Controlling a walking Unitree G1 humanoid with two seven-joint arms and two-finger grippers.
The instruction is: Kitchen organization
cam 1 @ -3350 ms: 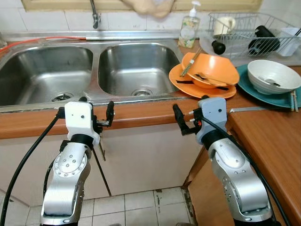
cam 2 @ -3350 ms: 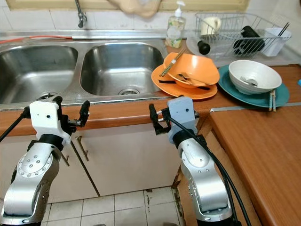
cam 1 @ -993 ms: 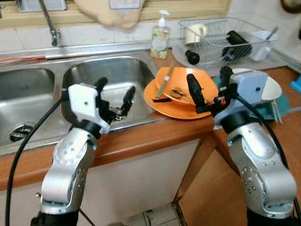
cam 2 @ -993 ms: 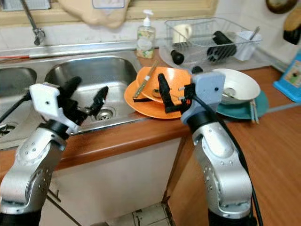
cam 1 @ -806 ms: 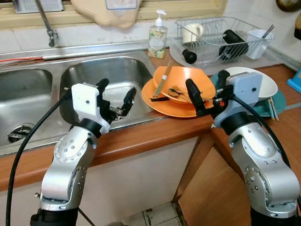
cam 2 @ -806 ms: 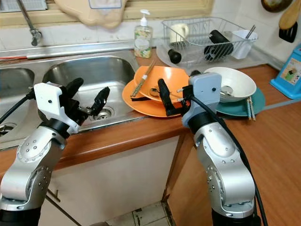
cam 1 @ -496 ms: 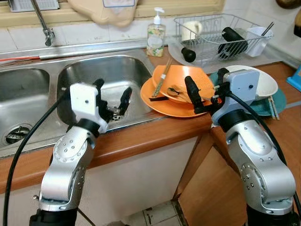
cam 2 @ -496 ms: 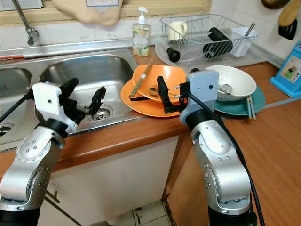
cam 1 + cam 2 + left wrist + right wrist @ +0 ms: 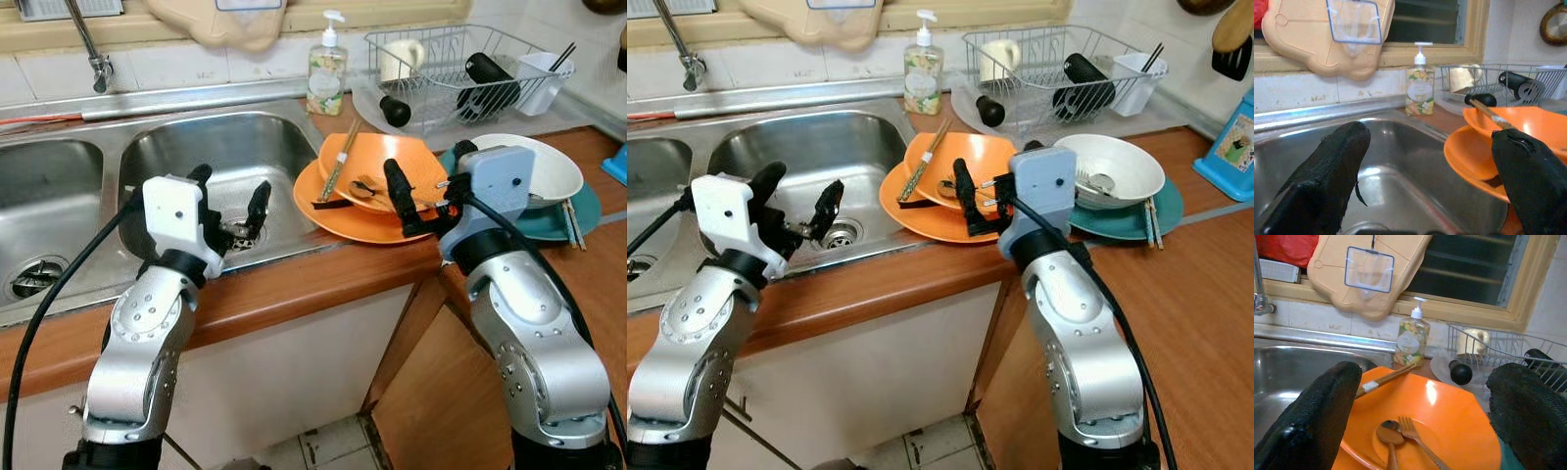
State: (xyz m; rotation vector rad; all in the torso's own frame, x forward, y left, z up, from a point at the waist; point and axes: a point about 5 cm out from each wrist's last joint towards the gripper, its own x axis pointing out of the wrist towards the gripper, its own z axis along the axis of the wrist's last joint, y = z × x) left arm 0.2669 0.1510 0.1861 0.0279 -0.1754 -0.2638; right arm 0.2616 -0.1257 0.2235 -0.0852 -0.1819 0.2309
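Two wide-open end effectors face the dishes: right end effector (image 9: 423,202) hovers at the orange bowl (image 9: 392,168) on the desk, left end effector (image 9: 231,206) at nine o'clock over the sink (image 9: 284,147), so approaching slowly seems wise.

Double sink (image 9: 59,211) occupies the counter's left. Right of it: bowl (image 9: 387,171) on plate (image 9: 338,211), chopsticks (image 9: 338,162) leaning on the bowl rim, spoon (image 9: 1388,435) and fork (image 9: 1415,438) inside. Further right, a second bowl (image 9: 549,171) on a second plate (image 9: 588,211). Behind: soap bottle (image 9: 325,69), dish rack (image 9: 460,64) holding what appears to be a mug (image 9: 402,59).
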